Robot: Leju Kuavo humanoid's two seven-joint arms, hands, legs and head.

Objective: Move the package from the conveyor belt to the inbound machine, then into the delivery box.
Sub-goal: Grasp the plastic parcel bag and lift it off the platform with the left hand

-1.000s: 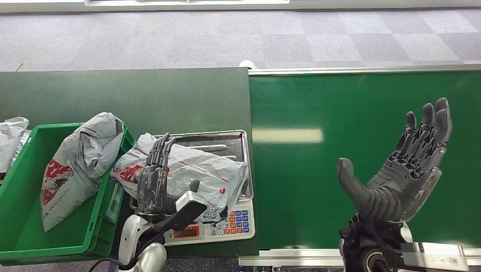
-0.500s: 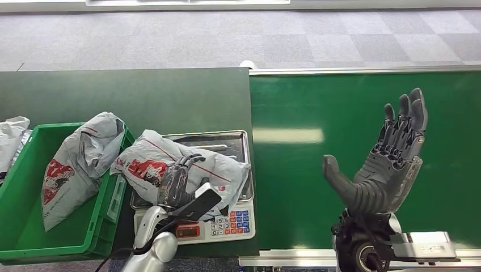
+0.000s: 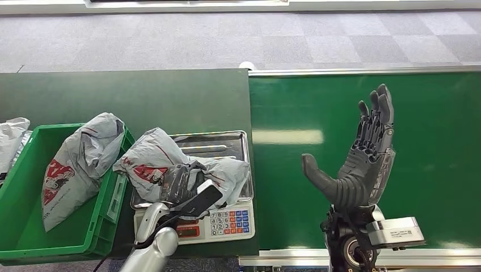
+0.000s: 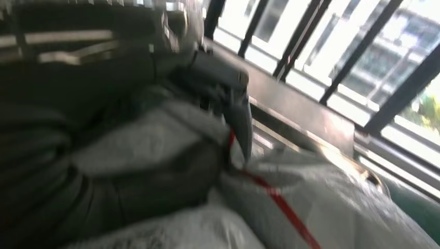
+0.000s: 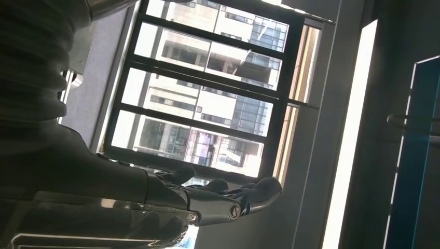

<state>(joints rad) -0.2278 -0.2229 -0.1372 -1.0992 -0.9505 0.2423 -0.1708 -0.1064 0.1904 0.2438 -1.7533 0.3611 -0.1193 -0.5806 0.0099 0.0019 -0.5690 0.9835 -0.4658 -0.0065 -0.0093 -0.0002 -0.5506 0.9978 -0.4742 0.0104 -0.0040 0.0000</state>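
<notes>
Head view, left to right. At the far left a grey bag (image 3: pixel 11 139) is cut off by the picture's edge. Next stands the green box (image 3: pixel 17 238), its near corner also cut off; a grey bag with red print (image 3: pixel 79 161) leans inside against its right wall.

Just right of the box sits the scale (image 3: pixel 227 224), with a steel tray and a keypad at its front. The package (image 3: pixel 170 164) (grey, red-printed, crumpled) lies on the tray, its left end overhanging toward the box and touching the box's rim. It covers most of the tray; only the far and right parts of the steel show.

The left hand (image 3: pixel 180 187) grips the package from the near side, its fingers curled into the folds. Part of the scale's front is hidden behind the wrist. In the left wrist view the hand (image 4: pixel 104 155) is blurred and dark, and a finger (image 4: pixel 241 124) presses into the grey film beside a red stripe; the package (image 4: pixel 321 202) fills the near ground there.

Scale and box rest on a dark green table (image 3: pixel 142 96). To its right runs the brighter green belt (image 3: pixel 431 141), with a glare patch near its left end.

Over the belt the right hand (image 3: pixel 363 164) is raised, palm turned left, fingers straight and together, thumb spread wide, holding nothing. The right wrist view shows its fingertips (image 5: pixel 259 189) against a bright window.
</notes>
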